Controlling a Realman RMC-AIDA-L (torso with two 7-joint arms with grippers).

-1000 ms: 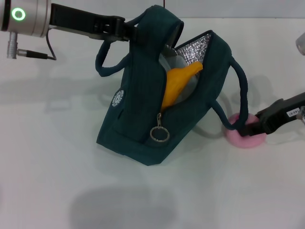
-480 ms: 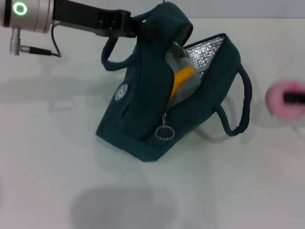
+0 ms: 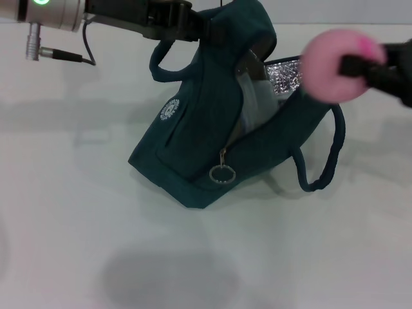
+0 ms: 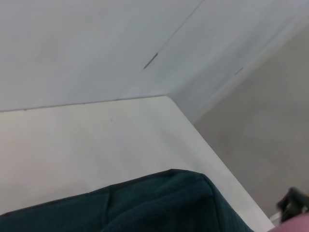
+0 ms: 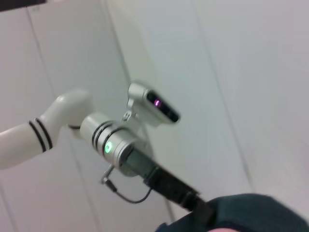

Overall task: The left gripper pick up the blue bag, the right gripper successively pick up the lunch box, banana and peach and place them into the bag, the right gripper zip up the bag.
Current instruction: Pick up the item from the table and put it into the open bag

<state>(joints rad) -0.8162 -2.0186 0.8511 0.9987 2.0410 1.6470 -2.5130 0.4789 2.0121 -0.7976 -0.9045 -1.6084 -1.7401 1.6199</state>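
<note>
Right now your biggest item, the blue bag (image 3: 212, 129), fills the middle of the head view, its base on the white table (image 3: 96, 244) and its top hauled up toward the upper left. That lift is the left gripper (image 3: 196, 27), clamped on the fabric near the handle at the top centre; held this way, the mouth gapes toward the upper right so the silver lining (image 3: 286, 74) shows and things can drop in. Your loose handle (image 3: 325, 161) hangs at right of centre, and the zipper ring (image 3: 221, 174) dangles low on the front, so the zip is not yet drawn.

Next in size, the peach (image 3: 333, 65) hangs in the air at the upper right, just above and beside the open mouth. Your right gripper (image 3: 364, 64) has its fingers closed on it from the right edge. The peach looks ready to go in; aim it past the rim. Neither the banana nor the lunch box can be made out here.
</note>
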